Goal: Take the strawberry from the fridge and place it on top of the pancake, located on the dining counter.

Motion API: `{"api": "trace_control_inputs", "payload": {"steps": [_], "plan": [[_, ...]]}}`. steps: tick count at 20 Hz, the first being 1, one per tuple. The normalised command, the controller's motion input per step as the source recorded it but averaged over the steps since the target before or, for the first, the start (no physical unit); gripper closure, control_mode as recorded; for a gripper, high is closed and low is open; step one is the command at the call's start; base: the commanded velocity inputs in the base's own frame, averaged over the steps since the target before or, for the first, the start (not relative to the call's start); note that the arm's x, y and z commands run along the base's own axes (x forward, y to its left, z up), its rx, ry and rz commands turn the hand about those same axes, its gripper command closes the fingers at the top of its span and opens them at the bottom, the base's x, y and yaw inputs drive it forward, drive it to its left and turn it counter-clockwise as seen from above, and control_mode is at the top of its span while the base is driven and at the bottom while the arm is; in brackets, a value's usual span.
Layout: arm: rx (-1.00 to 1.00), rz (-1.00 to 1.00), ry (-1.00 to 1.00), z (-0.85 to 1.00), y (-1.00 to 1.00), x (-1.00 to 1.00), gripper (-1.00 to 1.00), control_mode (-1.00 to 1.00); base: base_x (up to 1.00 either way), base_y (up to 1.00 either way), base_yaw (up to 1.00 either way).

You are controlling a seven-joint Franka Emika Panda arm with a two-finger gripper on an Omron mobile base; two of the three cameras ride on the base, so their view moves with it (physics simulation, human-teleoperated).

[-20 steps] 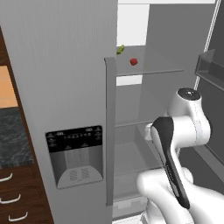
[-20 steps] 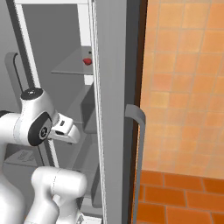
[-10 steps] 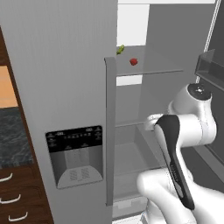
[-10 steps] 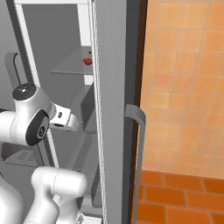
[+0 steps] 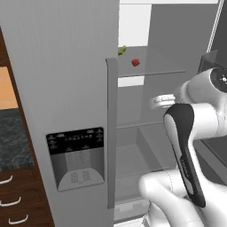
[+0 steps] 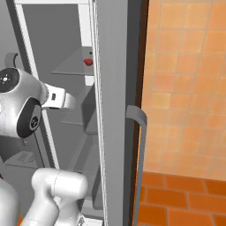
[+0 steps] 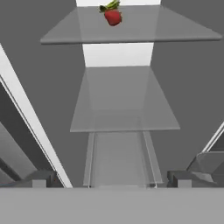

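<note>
- Inside the open fridge, the strawberry sits on the upper glass shelf, toward that shelf's left part in the left base view.
- Just behind the strawberry, and touching or nearly touching it in the hand view, lies a small yellow-green item.
- From the hand view the strawberry is high above and well apart from the claw, about on the midline between its tips.
- Below the strawberry's shelf comes a second glass shelf, which lies between the berry and the claw.
- Claw state: the two dark tips stand far apart at the bottom corners of the hand view, so it is wide and holds nothing, touching nothing.
- In the left base view the hand points into the fridge, lower than the strawberry and to its right.
- Left of the strawberry is the shut fridge door with the black dispenser panel and a long vertical handle.
- Right of the fridge, in the right base view, is an orange tiled wall above a darker orange tiled floor.
</note>
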Motion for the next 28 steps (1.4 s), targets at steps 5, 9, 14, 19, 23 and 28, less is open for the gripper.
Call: {"api": "trace_control_inputs", "payload": {"steps": [5, 9, 14, 19, 23, 28], "plan": [[0.03, 0.01, 0.02, 0.85, -0.01, 0.34, -1.0, -1.0, 0.0, 0.0, 0.0], [0.08, 0.05, 0.02, 0.41, -0.03, 0.77, -1.0, -1.0, 0.0, 0.0, 0.0], [0.02, 0.08, 0.04, 0.19, -0.1, 0.89, -1.0, -1.0, 0.0, 0.0, 0.0], [0.02, 0.05, 0.08, 0.0, -0.14, 1.0, -1.0, -1.0, 0.0, 0.0, 0.0], [-0.03, 0.07, -0.06, -0.21, -0.01, 0.91, -1.0, -1.0, 0.0, 0.0, 0.0], [-0.01, 0.12, -0.14, -0.29, 0.0, 0.74, -1.0, -1.0, 0.0, 0.0, 0.0]]}}
